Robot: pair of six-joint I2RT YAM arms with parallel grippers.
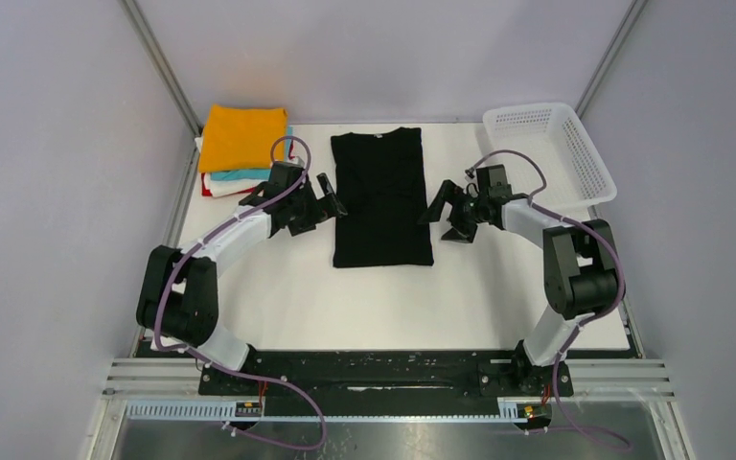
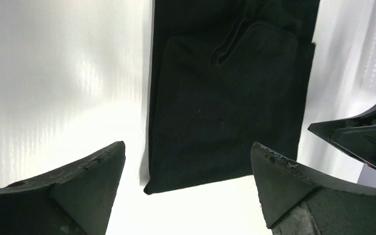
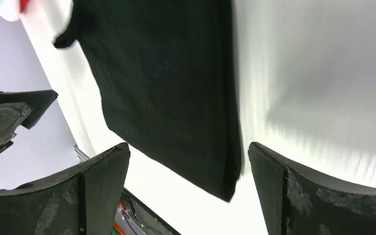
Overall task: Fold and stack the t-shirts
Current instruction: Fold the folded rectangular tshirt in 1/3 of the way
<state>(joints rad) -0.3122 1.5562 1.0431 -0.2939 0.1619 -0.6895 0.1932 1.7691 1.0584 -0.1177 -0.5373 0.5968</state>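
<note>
Far left corner of the bench (image 1: 278, 297): a stack of folded t-shirts (image 1: 240, 153), the orange one (image 1: 242, 134) on top, with turquoise, white and red edges showing beneath. Left gripper (image 1: 334, 196) is spread wide and holds nothing, just beside the left edge of the black t-shirt (image 1: 381, 196) — a flat long rectangle midway between the side edges, collar toward the far edge. Right gripper (image 1: 438, 211), equally wide and empty, flanks its right edge. White mesh basket (image 1: 548, 153) — far right corner.

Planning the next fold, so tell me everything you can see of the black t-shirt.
The black t-shirt is plain dark soft cloth, already folded lengthwise into a long narrow rectangle, sleeves folded inward, neckline at the far end. It lies flat on the white table, between the open left claw and right claw; neither grips it.
</note>
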